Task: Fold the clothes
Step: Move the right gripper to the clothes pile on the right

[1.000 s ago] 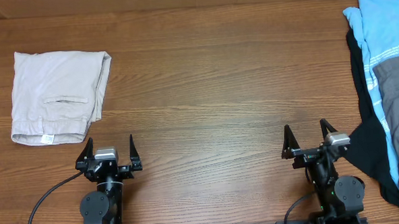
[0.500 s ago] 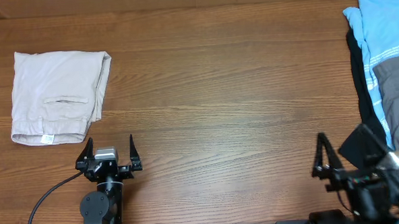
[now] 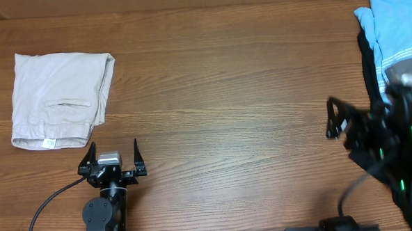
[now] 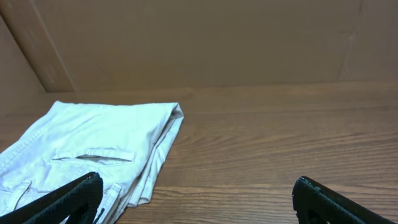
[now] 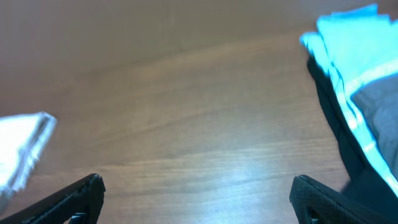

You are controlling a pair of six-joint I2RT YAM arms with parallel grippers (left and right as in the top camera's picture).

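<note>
Moved: the right gripper [image 5: 195,188] has left its place by the near edge of the desk [image 3: 218,80] and swung up toward the pile at the right edge; everything else lies as before.
Right gripper: jaws spread wide, holding nothing, above bare wood just left of the pile.
Left gripper [image 3: 114,149]: jaws spread wide, empty, parked near the near edge, left of centre.
Dark grey shorts [image 5: 379,109]: in the right-edge pile, on top of the light-blue shirt [image 3: 397,23], partly hidden by the right arm in the overhead view.
Black garment [image 3: 365,53]: along the left side of that pile.
Beige shorts [image 3: 59,97]: folded, toward the far-left corner, white tag at the near hem.
</note>
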